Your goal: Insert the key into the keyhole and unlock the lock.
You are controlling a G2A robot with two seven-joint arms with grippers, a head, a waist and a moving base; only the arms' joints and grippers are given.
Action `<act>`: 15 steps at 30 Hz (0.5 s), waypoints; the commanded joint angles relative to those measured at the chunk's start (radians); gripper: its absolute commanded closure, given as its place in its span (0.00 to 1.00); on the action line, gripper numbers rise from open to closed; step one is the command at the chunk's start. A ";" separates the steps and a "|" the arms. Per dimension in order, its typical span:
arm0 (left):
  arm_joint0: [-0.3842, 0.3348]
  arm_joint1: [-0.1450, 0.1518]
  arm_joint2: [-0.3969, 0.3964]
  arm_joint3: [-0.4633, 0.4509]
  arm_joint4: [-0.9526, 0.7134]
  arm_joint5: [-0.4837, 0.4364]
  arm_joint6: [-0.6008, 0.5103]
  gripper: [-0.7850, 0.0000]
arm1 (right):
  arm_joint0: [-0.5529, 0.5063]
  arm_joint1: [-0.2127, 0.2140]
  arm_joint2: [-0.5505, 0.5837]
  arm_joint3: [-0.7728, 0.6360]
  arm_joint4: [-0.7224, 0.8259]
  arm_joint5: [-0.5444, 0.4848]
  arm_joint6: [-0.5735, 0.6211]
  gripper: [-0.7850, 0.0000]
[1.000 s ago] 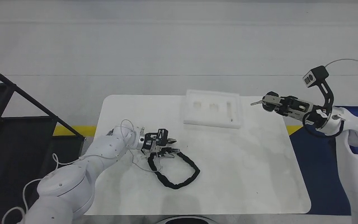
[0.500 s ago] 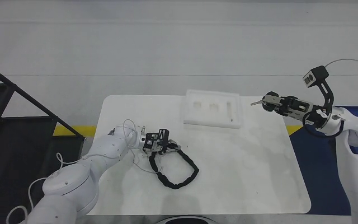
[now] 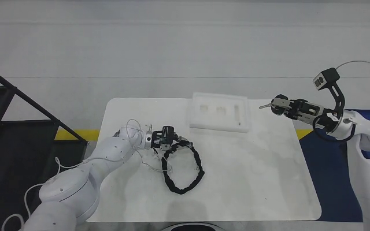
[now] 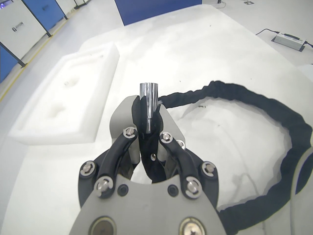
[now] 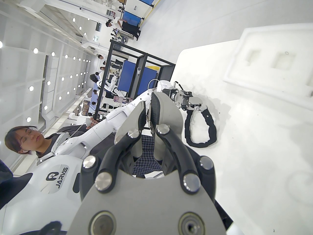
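Note:
A chain lock in a black fabric sleeve (image 3: 193, 173) lies in a loop left of the table's middle. My left gripper (image 3: 172, 144) is shut on its end, where a chrome cylinder (image 4: 148, 99) sticks out between the fingers, pointing across the table; the sleeve (image 4: 269, 108) curls away beside it. My right gripper (image 3: 276, 104) hangs above the table's far right corner, shut on a small metal key (image 3: 265, 105) that points toward the left arm. In the right wrist view the fingers (image 5: 159, 108) stand close together, and the lock (image 5: 207, 128) shows far off.
A white foam tray (image 3: 219, 112) with several recesses sits at the back middle of the white table (image 3: 260, 173), close beyond the left gripper. The same foam tray (image 4: 66, 94) lies beside the lock end.
My left gripper has turned and drawn the lock end up and toward the tray, so the chain loop has stretched and shifted. The right arm has kept still with the key.

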 commanded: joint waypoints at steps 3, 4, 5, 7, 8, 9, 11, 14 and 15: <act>-0.007 0.028 -0.017 -0.094 -0.019 0.008 0.008 1.00 | 0.000 0.000 0.000 0.000 0.000 0.000 0.000 1.00; -0.008 0.037 -0.022 -0.121 -0.023 0.007 0.007 1.00 | 0.000 0.000 0.000 0.000 0.000 0.000 0.000 1.00; -0.008 0.046 -0.026 -0.147 -0.028 0.004 0.004 1.00 | 0.000 0.000 0.000 0.000 0.000 0.000 0.000 1.00; -0.013 0.067 -0.036 -0.203 -0.034 -0.004 -0.004 1.00 | 0.000 0.000 0.000 0.000 0.000 0.000 0.000 1.00; -0.014 0.077 -0.042 -0.234 -0.035 -0.011 -0.011 1.00 | 0.000 0.000 0.000 0.000 0.000 0.000 0.000 1.00; -0.016 0.088 -0.048 -0.265 -0.036 -0.018 -0.018 1.00 | -0.007 0.000 -0.001 -0.009 0.001 -0.001 -0.017 1.00; -0.017 0.110 -0.063 -0.329 -0.040 -0.033 -0.032 1.00 | -0.021 0.002 0.003 -0.033 0.003 0.010 -0.022 1.00; -0.016 0.143 -0.098 -0.414 -0.043 -0.042 -0.046 1.00 | -0.040 0.007 0.025 -0.064 0.013 0.044 -0.019 1.00; -0.013 0.154 -0.115 -0.438 -0.045 -0.039 -0.055 1.00 | -0.047 0.009 0.035 -0.076 0.009 0.062 -0.025 1.00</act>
